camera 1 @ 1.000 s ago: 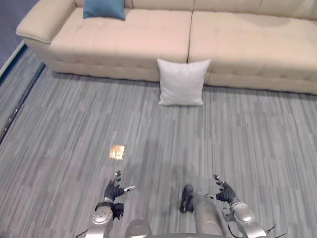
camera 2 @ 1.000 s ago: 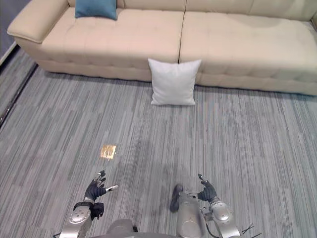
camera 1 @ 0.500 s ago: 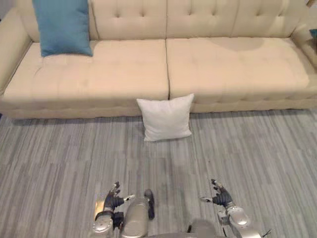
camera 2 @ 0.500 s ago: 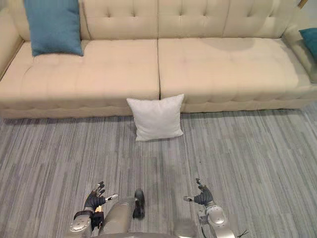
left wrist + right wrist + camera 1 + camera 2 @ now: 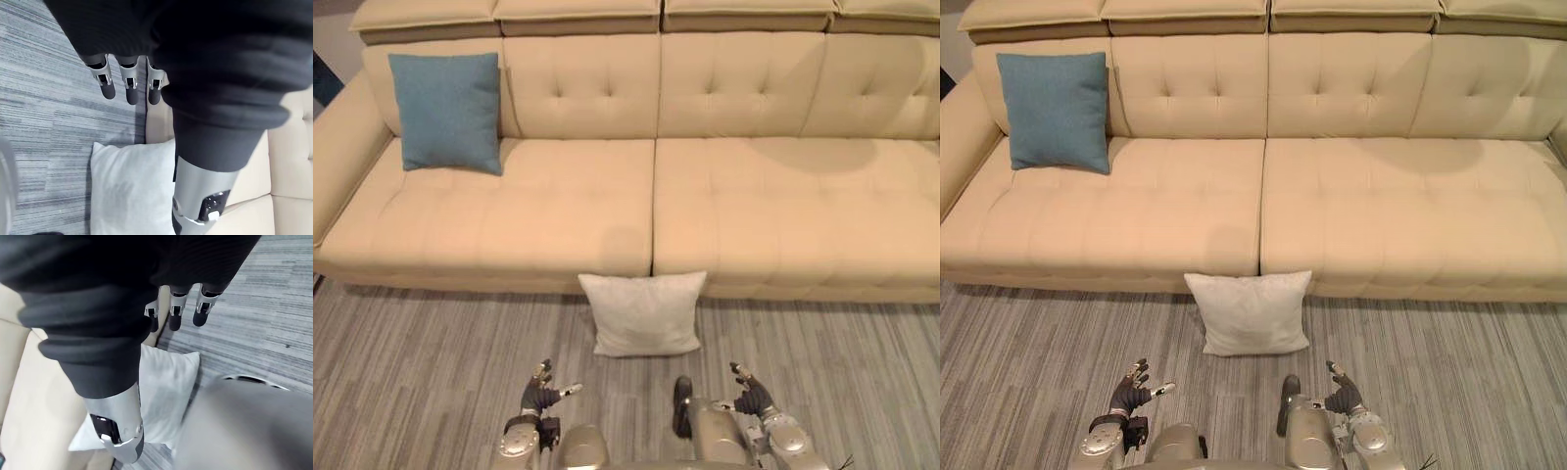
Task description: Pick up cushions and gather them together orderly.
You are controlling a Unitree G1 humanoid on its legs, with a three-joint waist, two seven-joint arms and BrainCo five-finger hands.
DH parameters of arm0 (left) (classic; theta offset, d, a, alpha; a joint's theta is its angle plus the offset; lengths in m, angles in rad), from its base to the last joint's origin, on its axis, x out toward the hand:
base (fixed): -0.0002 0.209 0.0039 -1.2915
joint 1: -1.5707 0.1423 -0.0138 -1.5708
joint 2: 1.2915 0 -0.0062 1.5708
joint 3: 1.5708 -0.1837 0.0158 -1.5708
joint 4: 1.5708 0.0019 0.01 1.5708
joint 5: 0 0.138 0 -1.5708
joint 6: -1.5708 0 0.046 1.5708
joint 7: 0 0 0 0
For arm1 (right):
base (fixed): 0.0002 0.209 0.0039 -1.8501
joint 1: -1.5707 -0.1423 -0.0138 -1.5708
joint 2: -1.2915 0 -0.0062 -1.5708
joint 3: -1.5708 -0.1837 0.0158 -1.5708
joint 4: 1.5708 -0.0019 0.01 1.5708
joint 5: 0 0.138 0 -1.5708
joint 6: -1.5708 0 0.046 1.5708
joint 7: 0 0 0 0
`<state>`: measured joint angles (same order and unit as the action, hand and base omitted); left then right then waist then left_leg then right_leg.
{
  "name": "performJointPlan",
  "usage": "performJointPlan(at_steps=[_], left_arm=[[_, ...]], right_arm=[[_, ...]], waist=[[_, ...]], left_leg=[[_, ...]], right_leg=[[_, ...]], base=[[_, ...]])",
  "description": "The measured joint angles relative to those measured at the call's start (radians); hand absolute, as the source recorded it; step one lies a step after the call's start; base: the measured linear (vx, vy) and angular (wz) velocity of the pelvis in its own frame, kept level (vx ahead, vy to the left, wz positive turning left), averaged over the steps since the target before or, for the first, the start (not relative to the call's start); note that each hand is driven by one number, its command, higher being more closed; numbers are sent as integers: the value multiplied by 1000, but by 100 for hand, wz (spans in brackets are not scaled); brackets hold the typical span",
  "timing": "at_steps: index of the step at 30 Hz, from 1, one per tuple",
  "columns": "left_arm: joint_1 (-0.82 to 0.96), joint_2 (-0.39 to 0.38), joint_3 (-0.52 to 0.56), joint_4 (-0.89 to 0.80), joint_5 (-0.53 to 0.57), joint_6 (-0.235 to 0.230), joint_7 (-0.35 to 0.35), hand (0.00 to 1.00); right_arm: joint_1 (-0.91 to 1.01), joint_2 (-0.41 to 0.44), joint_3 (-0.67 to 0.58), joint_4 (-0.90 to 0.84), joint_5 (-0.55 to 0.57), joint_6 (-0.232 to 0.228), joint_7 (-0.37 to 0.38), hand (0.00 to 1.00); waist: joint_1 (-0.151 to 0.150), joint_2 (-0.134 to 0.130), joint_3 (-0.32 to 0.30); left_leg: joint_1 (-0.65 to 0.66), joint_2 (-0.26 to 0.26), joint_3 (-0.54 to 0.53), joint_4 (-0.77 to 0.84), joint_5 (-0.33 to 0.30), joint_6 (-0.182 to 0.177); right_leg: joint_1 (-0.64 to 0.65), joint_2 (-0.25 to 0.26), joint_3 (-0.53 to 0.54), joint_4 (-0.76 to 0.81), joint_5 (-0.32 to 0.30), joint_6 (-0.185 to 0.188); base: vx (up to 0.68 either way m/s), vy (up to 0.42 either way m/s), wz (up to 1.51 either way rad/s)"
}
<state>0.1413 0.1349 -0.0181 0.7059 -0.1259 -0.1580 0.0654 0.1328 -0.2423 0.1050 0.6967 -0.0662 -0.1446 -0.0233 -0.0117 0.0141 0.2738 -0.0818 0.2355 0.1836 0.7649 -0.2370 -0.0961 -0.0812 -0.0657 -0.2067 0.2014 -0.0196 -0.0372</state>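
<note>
With the white cushion (image 5: 644, 313) propped on the floor (image 5: 421, 372) against the sofa (image 5: 773, 225) just ahead, and your left hand (image 5: 539, 392) and right hand (image 5: 751, 397) both slack and empty, you needed to flank its sides evenly (the blue cushion (image 5: 447, 113) waited on the seat).

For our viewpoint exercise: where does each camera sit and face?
Left eye view: head, facing down at sofa, blue cushion, white cushion; left hand, right hand below.
Right eye view: same scene, slightly offset.
Left wrist view: wrist, along left hand toward white cushion.
Right wrist view: likewise, along right hand.
All share the white cushion.
</note>
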Motion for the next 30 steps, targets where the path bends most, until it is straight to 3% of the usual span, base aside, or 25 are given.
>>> performJointPlan(at_steps=[4,5,6,10,12,16,18,20,22,24,30], left_arm=[[-12,-5,1,1,-2,0,1,0],[-11,-6,1,5,-13,0,1,0],[-11,-10,1,16,-21,1,2,0],[-49,21,30,42,-41,1,8,0],[-103,59,31,45,-64,0,27,0],[-247,115,31,63,-117,-3,55,0],[-325,124,32,78,-147,-7,71,0],[-445,127,52,90,-186,-8,77,0],[-526,129,73,90,-200,-8,92,0],[-685,146,91,88,-218,-17,101,0],[-957,148,90,44,-254,-27,132,0]], right_arm=[[-19,-5,-57,3,18,-1,-22,0],[-15,-13,-67,3,18,-1,-30,0],[-5,-25,-71,4,18,-1,-40,0],[-10,-4,-72,8,17,0,-48,0],[-75,-3,-73,34,18,-1,-69,0],[-236,-5,-73,50,45,-1,-106,0],[-303,-9,-72,61,67,-1,-113,0],[-424,-26,-61,76,78,1,-137,0],[-511,-38,-53,84,89,2,-154,0],[-685,-53,-38,95,104,3,-180,0],[-1056,-80,0,113,169,2,-255,0]], waist=[[0,14,0],[-2,22,2],[-3,56,-2],[-2,10,32],[-2,1,74],[2,3,150],[5,2,174],[9,0,184],[10,3,214],[11,-3,262],[26,-4,281]], left_leg=[[-47,-32,9,-322,18,-15],[-45,-35,10,-395,60,-23],[-42,-30,8,-447,132,-18],[-63,-90,26,-451,113,9],[-155,-107,32,-384,94,37],[-352,-89,37,-227,51,57],[-435,-69,41,-151,13,60],[-596,-31,59,-49,-18,76],[-686,-2,76,7,-18,80],[-850,28,79,109,-22,89],[-1215,95,69,339,-53,122]], right_leg=[[28,-2,-2,-37,-5,8],[28,3,-4,-32,-15,24],[28,22,-4,-21,-29,40],[-61,-55,15,116,-102,84],[-163,-87,31,207,-125,95],[-355,-108,52,345,-150,96],[-436,-109,58,407,-170,94],[-605,-105,77,491,-180,89],[-694,-104,84,535,-179,88],[-862,-100,101,636,-188,79],[-1238,-93,125,863,-220,65]], base=[[219,-18,-6],[133,125,-9],[128,156,-7],[40,151,10],[-38,105,1],[-119,65,-5],[-153,30,-10],[-142,-4,-24],[-100,-9,-17],[-86,-20,-17],[-95,-43,-11]])
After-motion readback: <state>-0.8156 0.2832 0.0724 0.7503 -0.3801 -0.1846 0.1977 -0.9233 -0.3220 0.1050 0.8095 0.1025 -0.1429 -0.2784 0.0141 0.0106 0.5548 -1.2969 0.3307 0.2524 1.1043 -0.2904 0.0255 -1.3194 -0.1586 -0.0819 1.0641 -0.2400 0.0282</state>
